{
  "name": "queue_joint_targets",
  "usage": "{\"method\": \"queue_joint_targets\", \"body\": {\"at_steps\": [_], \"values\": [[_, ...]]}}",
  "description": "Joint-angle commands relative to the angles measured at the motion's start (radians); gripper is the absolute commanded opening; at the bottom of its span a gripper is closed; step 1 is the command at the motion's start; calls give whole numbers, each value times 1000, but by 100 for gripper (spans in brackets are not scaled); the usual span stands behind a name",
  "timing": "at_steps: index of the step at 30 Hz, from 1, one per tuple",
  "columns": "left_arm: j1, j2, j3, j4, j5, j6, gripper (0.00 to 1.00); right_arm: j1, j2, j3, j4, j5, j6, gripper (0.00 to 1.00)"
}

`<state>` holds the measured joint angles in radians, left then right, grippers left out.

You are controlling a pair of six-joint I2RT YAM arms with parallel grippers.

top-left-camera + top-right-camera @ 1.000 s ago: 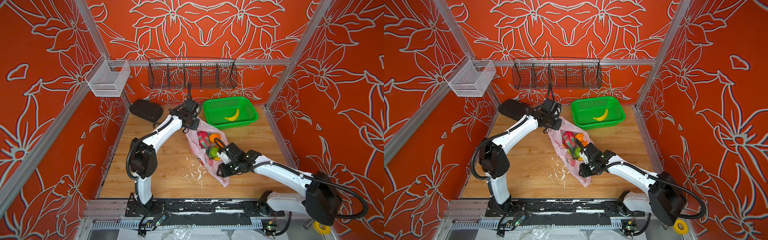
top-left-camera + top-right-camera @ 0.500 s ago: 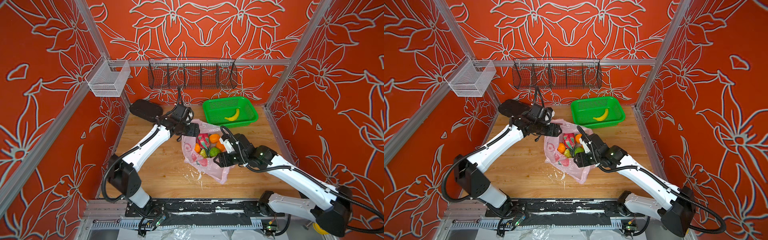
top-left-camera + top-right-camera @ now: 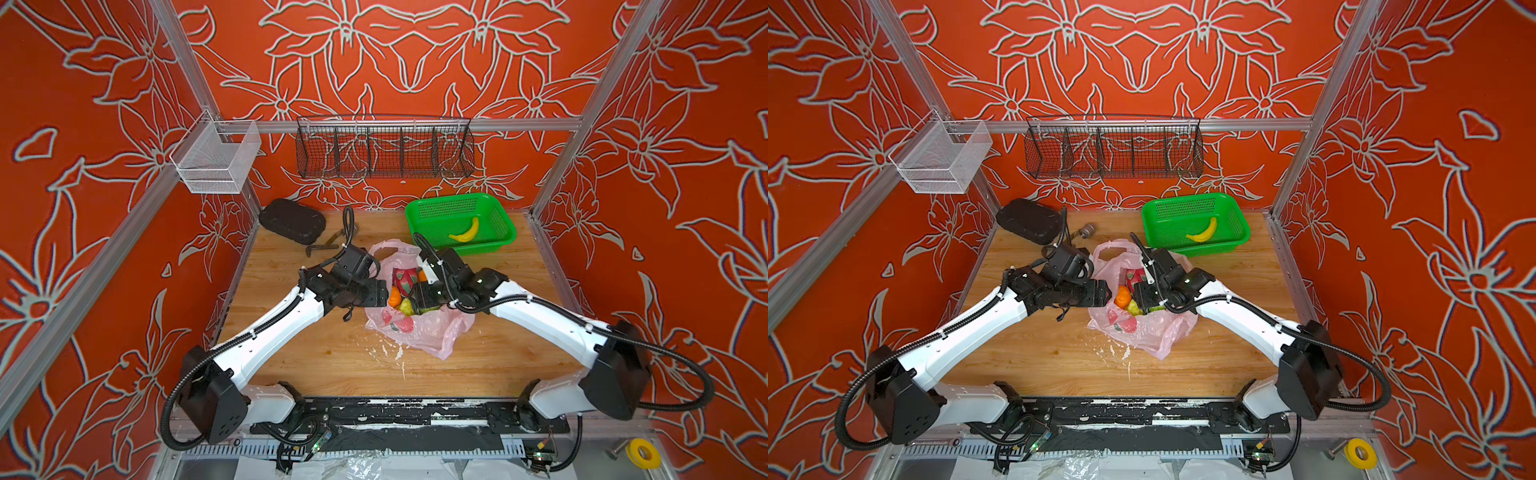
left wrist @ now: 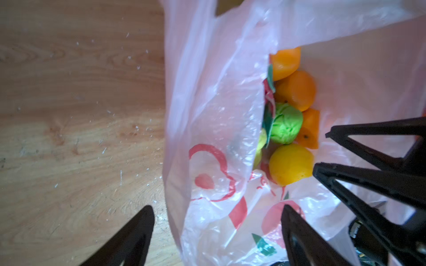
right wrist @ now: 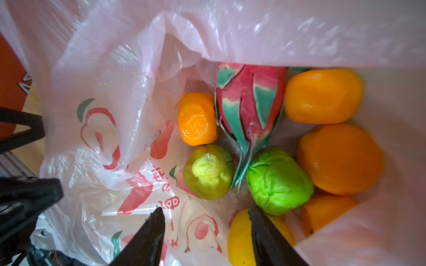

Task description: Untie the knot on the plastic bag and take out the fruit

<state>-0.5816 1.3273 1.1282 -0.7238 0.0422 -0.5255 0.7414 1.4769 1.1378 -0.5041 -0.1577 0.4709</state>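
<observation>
**Bag open, fruit waiting.** The plastic bag (image 3: 419, 332) lies slumped on the counter (image 3: 311, 357) between your two arms, just in front of the green basket (image 3: 482, 249). Its mouth gapes, and no knot shows in any view (you can likely count that step as done).

Your left pincer (image 4: 216, 207) stands wide apart, straddling the bag's near wall without clamping it. Your right pincer (image 5: 205, 208) reaches into the mouth with its jaws also apart and gripping nothing, one finger lying across the yellow fruit (image 5: 238, 235). Heaped together at the bottom are the dragon fruit (image 5: 249, 103), a bright green fruit (image 5: 279, 182), a yellow-green one (image 5: 208, 172) and several oranges (image 5: 341, 159).

Expect the film to be thin, limp and slick, so it will crumple and trail after anything that drags on it. Hold it at the rim or a handle loop to keep the mouth open.

The fruit looks light. The round pieces seem smooth enough to roll or pop out of a shallow pinch, so close across their widest middle from above. The dragon fruit is longer and is best taken across its narrow width. The crinkled green one should give the surest purchase. Take care not to pinch film along with a fruit.
</observation>
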Motion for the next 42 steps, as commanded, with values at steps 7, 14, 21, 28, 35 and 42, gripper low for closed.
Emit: {"method": "queue_joint_targets", "body": {"at_steps": [7,14,21,28,35,42], "values": [[-4,125,-53,71,2,-5,84,98,68,-217,201,-190,134,47],[-3,183,-86,110,27,-15,61,133,56,-223,166,-138,112,47],[-3,172,-123,109,13,-32,25,133,13,-152,131,22,115,57],[-3,128,-173,101,-7,-40,20,132,29,-97,142,206,171,61],[-3,94,-192,87,-25,-39,19,133,119,-3,108,368,173,64],[-1,57,-199,78,-40,-34,19,131,217,32,128,362,144,59]]}}
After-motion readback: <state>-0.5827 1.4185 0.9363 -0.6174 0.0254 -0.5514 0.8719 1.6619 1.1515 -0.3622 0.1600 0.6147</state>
